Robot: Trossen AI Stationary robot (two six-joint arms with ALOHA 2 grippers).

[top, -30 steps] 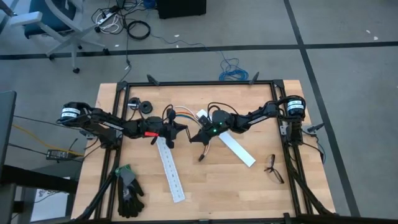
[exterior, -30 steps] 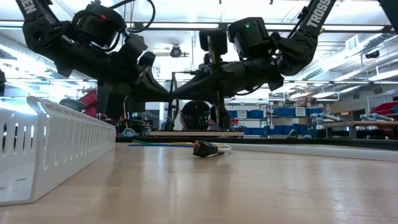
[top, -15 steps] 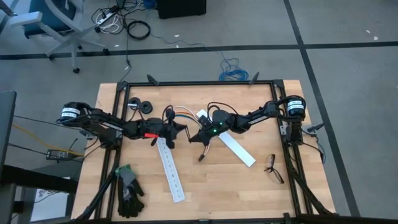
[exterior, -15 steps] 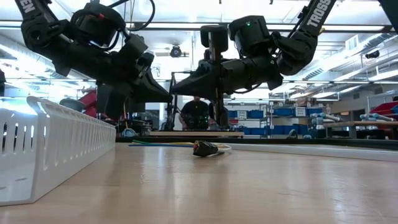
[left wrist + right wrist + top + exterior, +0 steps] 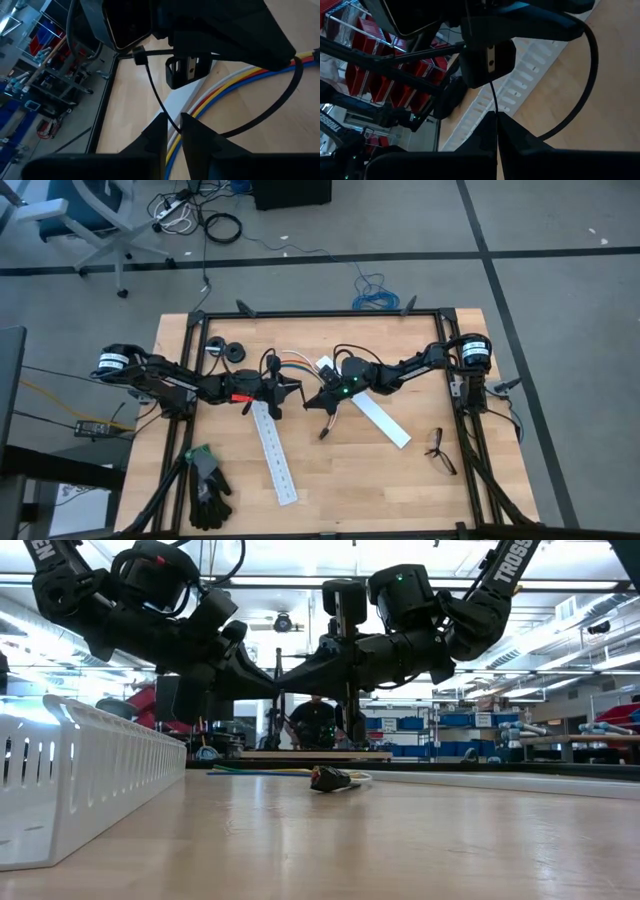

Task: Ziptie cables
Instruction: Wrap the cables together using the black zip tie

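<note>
The cables (image 5: 297, 361) lie on the table just beyond both grippers, with a dark plug (image 5: 330, 780) toward the near side. They also show under the left fingers (image 5: 235, 92). My left gripper (image 5: 290, 389) and right gripper (image 5: 312, 400) meet tip to tip above the table's middle. Only the right gripper is shut on the thin black ziptie (image 5: 155, 90). Its small square head (image 5: 139, 54) sits close to the right gripper. A black loop (image 5: 280, 105) arcs over the wires; I cannot tell whether it goes round them. My left gripper is opening, with the ziptie's straight strip (image 5: 172, 122) between its two fingers, coming level from the table's left. The strip runs on from the fingers to the head, clear of the table. My right gripper pinches the thin strip (image 5: 493, 107) between its two fingers, coming level from the table's right. The strip runs straight on toward the left gripper, clear of the table.
Two long white strips, one slotted and one plain, lie near the grippers; one stands close at the low view's left (image 5: 80, 780). A black glove (image 5: 208, 485) lies near left, spectacles (image 5: 438, 450) near right, round dark parts (image 5: 228, 350) far left.
My left gripper has shifted slightly up and toward the table's left, now opening around the ziptie. The right gripper and the cables have stayed where they were.
</note>
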